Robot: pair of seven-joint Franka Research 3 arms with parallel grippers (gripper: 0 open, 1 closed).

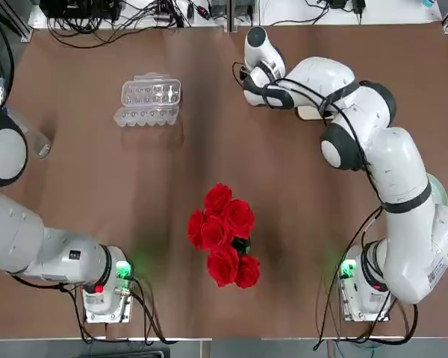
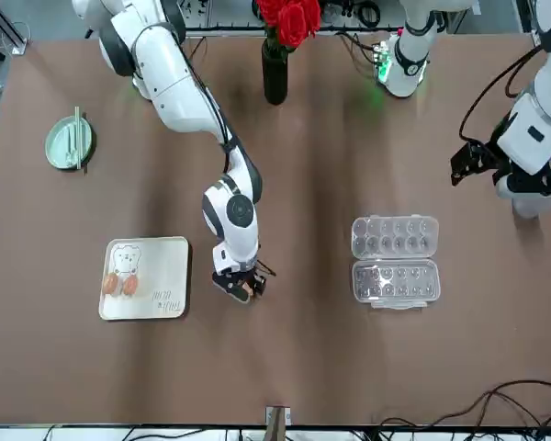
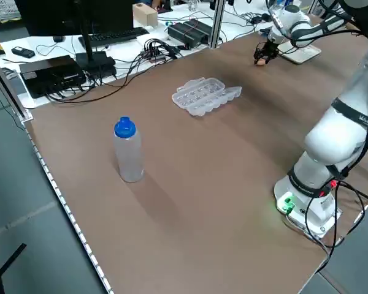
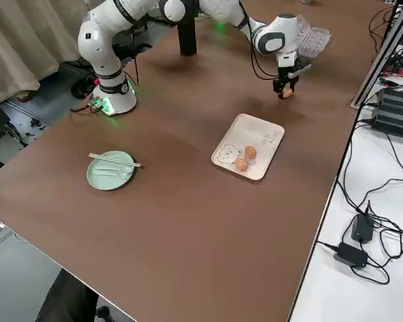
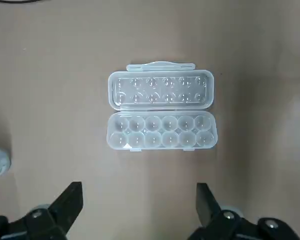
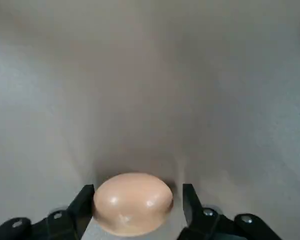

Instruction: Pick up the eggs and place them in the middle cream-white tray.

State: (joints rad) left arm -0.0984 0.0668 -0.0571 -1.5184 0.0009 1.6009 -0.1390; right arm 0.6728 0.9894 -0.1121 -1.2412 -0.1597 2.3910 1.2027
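Two brown-orange eggs point(image 2: 119, 285) lie side by side on the cream-white tray point(image 2: 161, 276), next to its bear drawing. They also show on the tray point(image 4: 262, 137) in the right side view. A third egg point(image 6: 133, 202) rests on the brown table beside the tray. My right gripper point(image 2: 241, 287) is lowered over that egg, open. Its fingers point(image 6: 86, 200) stand close on either side, with a narrow gap at one side. From the right side, this egg point(image 4: 286, 92) shows between the fingertips. My left gripper point(image 5: 140, 195) is open and empty, high above the egg carton.
A clear plastic egg carton point(image 2: 395, 260) lies open mid-table. A dark vase of red roses point(image 1: 224, 235) stands near the arm bases. A pale green plate point(image 2: 71, 143) with chopsticks sits beyond the tray. A blue-capped bottle point(image 3: 129, 150) stands on the robot's left side.
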